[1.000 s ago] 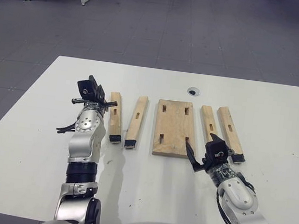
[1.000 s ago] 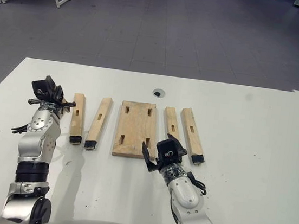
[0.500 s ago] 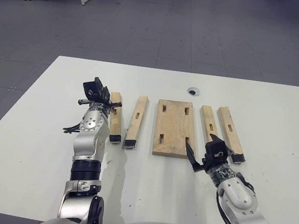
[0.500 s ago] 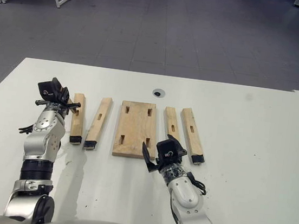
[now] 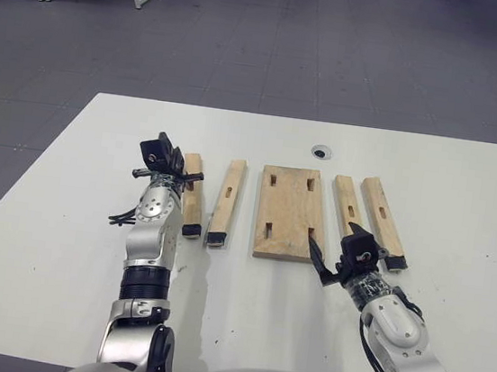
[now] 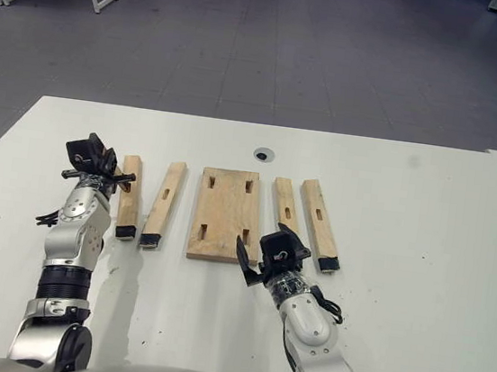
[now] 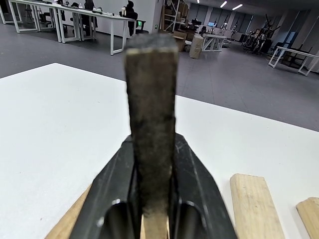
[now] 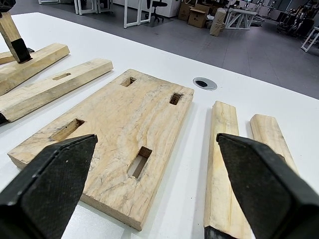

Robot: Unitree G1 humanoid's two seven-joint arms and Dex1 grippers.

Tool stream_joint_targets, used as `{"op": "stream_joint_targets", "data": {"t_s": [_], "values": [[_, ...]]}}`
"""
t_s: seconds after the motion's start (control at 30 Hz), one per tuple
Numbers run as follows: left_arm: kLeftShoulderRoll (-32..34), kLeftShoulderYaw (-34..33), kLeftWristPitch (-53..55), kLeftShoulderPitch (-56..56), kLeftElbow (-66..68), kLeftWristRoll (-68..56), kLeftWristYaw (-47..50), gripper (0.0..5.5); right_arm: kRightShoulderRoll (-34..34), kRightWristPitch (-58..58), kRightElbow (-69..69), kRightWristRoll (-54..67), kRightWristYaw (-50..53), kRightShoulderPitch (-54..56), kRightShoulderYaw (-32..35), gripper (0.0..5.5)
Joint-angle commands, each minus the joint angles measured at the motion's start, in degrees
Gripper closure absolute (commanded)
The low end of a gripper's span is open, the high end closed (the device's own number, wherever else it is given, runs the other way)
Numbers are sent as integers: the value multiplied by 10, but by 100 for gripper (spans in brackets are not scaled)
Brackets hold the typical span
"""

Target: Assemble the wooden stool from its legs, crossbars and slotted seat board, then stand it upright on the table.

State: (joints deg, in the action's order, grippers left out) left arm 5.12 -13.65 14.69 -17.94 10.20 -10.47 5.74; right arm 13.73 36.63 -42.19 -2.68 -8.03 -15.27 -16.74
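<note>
You are at the very start: nothing is joined yet, and every part but the one in your left gripper lies flat on the worktop (image 5: 464, 203). The board (image 5: 289, 211) sits in the middle with its four slots facing up. The leftmost leg (image 5: 191, 204) and a second leg (image 5: 226, 200) lie side by side to its left, and two more legs (image 5: 382, 219) to its right, all running the same way as the board and close to it without touching. The wood is pale and unfinished. Each leg has one slot cut through its face and a dark cap on the end nearest you. Your left gripper (image 5: 164, 168) sits at the far end of the leftmost leg, just beside or on it. Its fingers are closed on a thin wooden piece. Your right gripper (image 5: 336, 244) hangs by the board's near right corner, spread wide and holding nothing. The first pick-up is already done. To take that leg you will likely need to free and part the left fingers, straddle its narrow width and close squarely so it does not twist. Mind the second leg close alongside, since a wide approach could knock it.
</note>
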Motion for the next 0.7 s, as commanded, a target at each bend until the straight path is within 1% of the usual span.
{"op": "stream_joint_targets", "data": {"t_s": [0.03,0.7], "values": [[-9,1,13,-6,-5,-4,6,509,2,7,-2,-5,-2,4,1,109],[-17,4,20,-10,-25,2,10,509,1,11,-2,-6,-1,9,-1,109]]}}
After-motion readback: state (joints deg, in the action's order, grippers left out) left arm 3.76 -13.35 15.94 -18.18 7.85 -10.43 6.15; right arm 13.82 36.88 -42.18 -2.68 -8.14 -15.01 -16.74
